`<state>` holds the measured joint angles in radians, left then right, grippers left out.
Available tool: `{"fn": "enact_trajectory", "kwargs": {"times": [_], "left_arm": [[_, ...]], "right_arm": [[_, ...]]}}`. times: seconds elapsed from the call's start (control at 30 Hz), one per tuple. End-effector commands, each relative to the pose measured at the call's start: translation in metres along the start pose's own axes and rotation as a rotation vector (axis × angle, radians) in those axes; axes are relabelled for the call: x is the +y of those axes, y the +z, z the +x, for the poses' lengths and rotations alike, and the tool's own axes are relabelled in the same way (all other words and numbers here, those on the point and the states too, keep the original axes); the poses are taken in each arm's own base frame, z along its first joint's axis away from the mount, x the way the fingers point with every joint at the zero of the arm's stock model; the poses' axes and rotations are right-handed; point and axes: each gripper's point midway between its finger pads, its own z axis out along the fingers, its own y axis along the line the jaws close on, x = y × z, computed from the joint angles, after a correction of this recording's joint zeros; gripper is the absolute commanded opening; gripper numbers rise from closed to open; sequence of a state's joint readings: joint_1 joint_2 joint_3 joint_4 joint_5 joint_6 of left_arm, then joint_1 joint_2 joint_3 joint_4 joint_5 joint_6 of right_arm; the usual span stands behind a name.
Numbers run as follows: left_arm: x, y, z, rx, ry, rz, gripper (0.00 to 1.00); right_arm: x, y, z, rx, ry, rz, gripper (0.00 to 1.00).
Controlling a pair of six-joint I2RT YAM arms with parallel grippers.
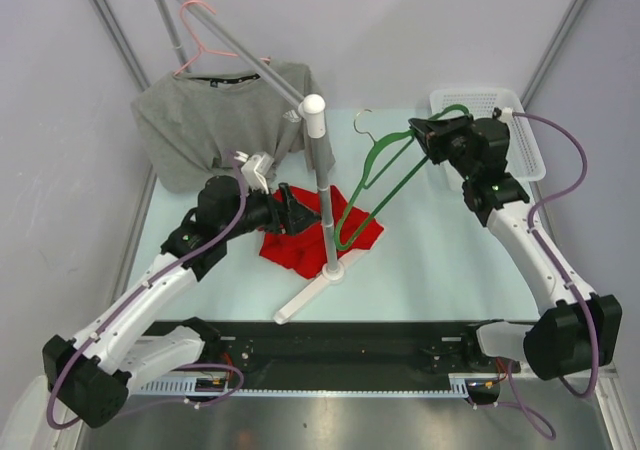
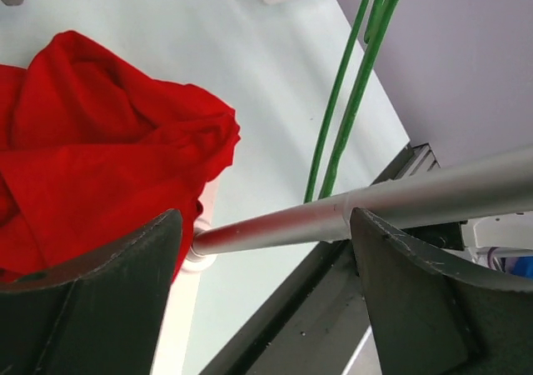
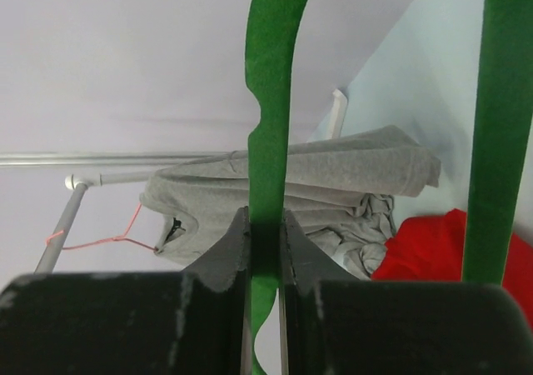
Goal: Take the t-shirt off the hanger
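Top external: finds the red t-shirt (image 1: 300,248) heaped on the surface (image 1: 440,260) at the foot of the rack pole (image 1: 320,185), with no hanger through it. Holds the green hanger (image 3: 268,100) aloft in the right gripper (image 1: 425,135), jaws clamped thin on one wire arm in the right wrist view, hook end up and low end dipping toward the red cloth; cannot tell from above whether that low end touches it. Probably raised so to keep the frame clear of the fabric and free for setting aside. Reads as all but done: garment and hanger apart, only the hanger to put down. Hovers the left gripper (image 1: 290,210) just beside the heap, jaws spread wide and holding nothing, the pole crossing between them in the left wrist view; likely posted there to take the green hanger from the right gripper. Notes a grey t-shirt (image 1: 200,120) hanging from the rail (image 1: 240,46) behind, on a pink hanger (image 1: 200,40), and a white basket (image 1: 480,100) behind the right arm.
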<state>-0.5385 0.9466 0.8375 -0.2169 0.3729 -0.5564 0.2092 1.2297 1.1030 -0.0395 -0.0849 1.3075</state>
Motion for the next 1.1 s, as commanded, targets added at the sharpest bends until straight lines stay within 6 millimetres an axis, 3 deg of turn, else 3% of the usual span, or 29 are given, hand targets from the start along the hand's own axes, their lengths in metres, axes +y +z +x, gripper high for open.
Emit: {"fn": "enact_trajectory", "kwargs": {"times": [0.0,0.13,0.37,0.47,0.67,0.93,1.03,1.07], "left_arm": [[-0.021,0.0,-0.04,-0.104,0.096,0.054,0.86],[-0.012,0.009,-0.05,-0.107,0.097,0.007,0.83],[-0.017,0.021,-0.062,-0.118,0.05,0.041,0.84],[-0.023,0.023,-0.064,-0.12,0.043,0.068,0.85],[-0.027,0.03,-0.06,-0.081,0.057,0.113,0.86],[-0.032,0.029,-0.046,-0.037,0.105,0.147,0.85],[-0.031,0.026,-0.045,-0.044,0.108,0.144,0.79],[-0.027,0.026,-0.043,-0.043,0.101,0.127,0.73]], "right_arm": [[0.062,0.006,-0.008,-0.059,-0.05,-0.184,0.0],[0.073,0.012,-0.008,-0.079,-0.093,-0.203,0.0],[0.087,0.007,-0.016,-0.139,-0.154,-0.22,0.0],[0.088,0.007,-0.011,-0.097,-0.121,-0.217,0.0],[0.074,0.006,0.011,-0.015,-0.033,-0.187,0.0],[0.079,0.003,0.049,0.127,0.121,-0.21,0.0],[0.078,0.002,0.065,0.163,0.137,-0.207,0.0],[0.077,0.002,0.069,0.174,0.144,-0.204,0.0]]}}
